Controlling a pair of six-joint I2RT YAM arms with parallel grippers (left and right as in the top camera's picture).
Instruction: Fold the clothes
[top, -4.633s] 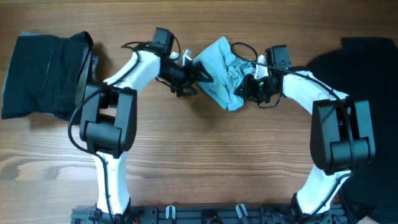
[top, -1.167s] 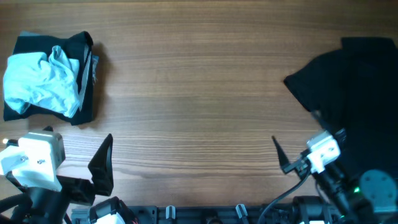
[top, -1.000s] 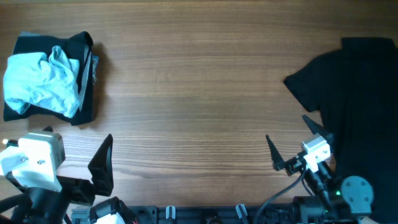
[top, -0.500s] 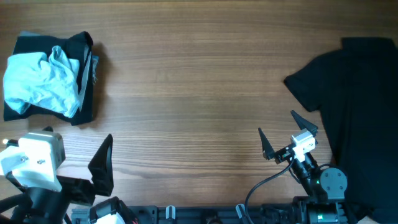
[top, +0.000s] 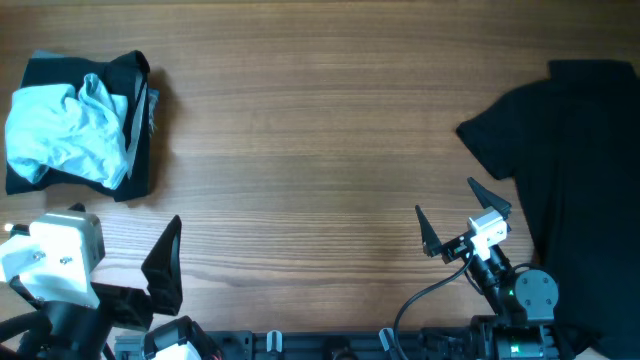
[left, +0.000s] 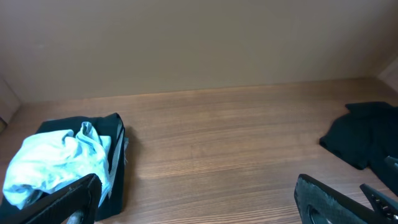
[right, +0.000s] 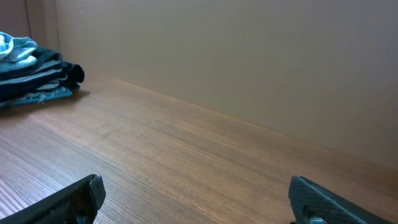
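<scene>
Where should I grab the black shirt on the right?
Take the black shirt by the corner jutting toward the table's middle: it lies flat with free edges either side. The open right gripper could likely come at it from that side.

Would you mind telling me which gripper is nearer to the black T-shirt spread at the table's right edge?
Right. The right gripper hangs open close beside the black T-shirt, on its table-centre side; the left gripper is across the table, by the aqua T-shirt.
</scene>
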